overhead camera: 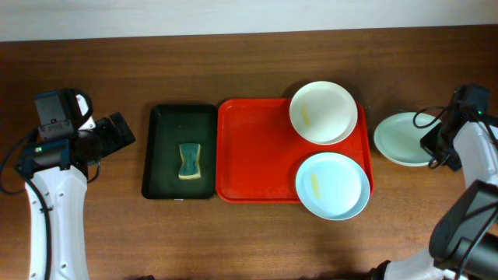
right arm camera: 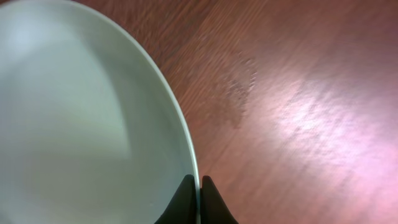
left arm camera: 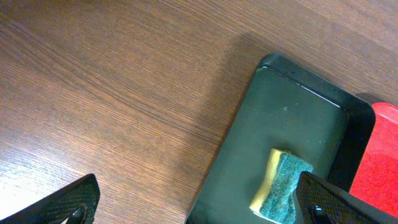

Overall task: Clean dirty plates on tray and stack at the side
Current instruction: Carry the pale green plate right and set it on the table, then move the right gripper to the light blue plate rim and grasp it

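Note:
The red tray (overhead camera: 249, 148) lies mid-table. On its right side rest two plates, each with a yellow smear: a white plate (overhead camera: 324, 112) at the far corner and a pale blue plate (overhead camera: 332, 185) at the near corner, both overhanging the rim. Right of the tray, a third mint-green plate (overhead camera: 401, 138) is held above the table. My right gripper (overhead camera: 433, 146) is shut on its right rim; the wrist view shows the fingers (right arm camera: 199, 186) pinching the plate's edge (right arm camera: 74, 124). At the left, my left gripper (overhead camera: 124, 131) is open and empty (left arm camera: 198, 186).
A dark green tray (overhead camera: 163, 155) sits left of the red tray and holds a yellow-and-green sponge (overhead camera: 189, 161). The left wrist view shows that sponge (left arm camera: 281, 186) close to my right-hand finger, above the green tray (left arm camera: 273, 118). Bare wood surrounds everything.

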Tool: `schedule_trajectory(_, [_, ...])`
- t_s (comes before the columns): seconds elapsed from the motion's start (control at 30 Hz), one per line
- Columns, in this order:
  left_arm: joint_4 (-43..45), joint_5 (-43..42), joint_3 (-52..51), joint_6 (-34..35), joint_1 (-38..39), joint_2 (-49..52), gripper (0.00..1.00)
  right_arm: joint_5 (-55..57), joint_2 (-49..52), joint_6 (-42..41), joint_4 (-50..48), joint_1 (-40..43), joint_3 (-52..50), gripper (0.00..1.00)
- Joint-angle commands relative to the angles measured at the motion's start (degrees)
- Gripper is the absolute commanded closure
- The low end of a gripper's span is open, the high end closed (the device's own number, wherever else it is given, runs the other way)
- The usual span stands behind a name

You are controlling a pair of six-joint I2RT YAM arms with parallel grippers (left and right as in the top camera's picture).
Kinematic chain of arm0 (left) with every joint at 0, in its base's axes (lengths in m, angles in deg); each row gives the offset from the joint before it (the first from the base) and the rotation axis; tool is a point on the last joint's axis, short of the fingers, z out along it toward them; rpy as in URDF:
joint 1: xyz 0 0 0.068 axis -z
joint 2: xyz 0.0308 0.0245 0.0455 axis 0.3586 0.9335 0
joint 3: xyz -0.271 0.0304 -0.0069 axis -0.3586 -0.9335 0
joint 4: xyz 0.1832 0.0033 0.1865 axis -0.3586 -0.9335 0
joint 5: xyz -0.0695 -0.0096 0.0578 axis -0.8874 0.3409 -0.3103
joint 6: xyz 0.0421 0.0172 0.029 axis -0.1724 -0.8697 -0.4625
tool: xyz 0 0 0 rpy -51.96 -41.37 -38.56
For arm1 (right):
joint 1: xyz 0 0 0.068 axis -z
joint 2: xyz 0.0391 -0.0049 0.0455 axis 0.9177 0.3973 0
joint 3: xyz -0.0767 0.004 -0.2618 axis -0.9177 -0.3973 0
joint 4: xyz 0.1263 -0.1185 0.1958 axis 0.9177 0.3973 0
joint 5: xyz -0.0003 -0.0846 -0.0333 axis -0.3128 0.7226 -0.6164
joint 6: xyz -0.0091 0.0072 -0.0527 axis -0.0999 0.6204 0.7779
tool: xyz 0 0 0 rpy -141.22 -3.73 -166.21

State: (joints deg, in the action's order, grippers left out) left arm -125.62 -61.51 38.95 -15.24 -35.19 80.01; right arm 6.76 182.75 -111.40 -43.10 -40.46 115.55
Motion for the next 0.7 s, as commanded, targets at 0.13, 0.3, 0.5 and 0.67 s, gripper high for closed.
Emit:
schedule_trajectory(0.13, [-0.09, -0.02, 0.68, -0.15, -0.24, -0.66, 0.01, -3.45, 5.75, -0.46, -1.05, 0.17, -0.76, 0.96])
schedule_trajectory(0.3, [-0.09, -0.02, 0.68, -0.15, -0.24, -0.66, 0.01, -3.45, 6.1, -0.44, -1.64, 0.15, -0.76, 0.92])
schedule_trajectory(0.5, [-0.09, -0.02, 0.68, -0.15, -0.24, -0.66, 0.01, -6.16, 5.7, 7.08, 1.01, 0.13, 1.33, 0.54])
schedule_trajectory(0.67, [-0.09, -0.02, 0.68, -0.15, -0.24, -0.66, 0.01, -13.77, 4.9, 11.21, 12.85, 0.13, 12.59, 0.41])
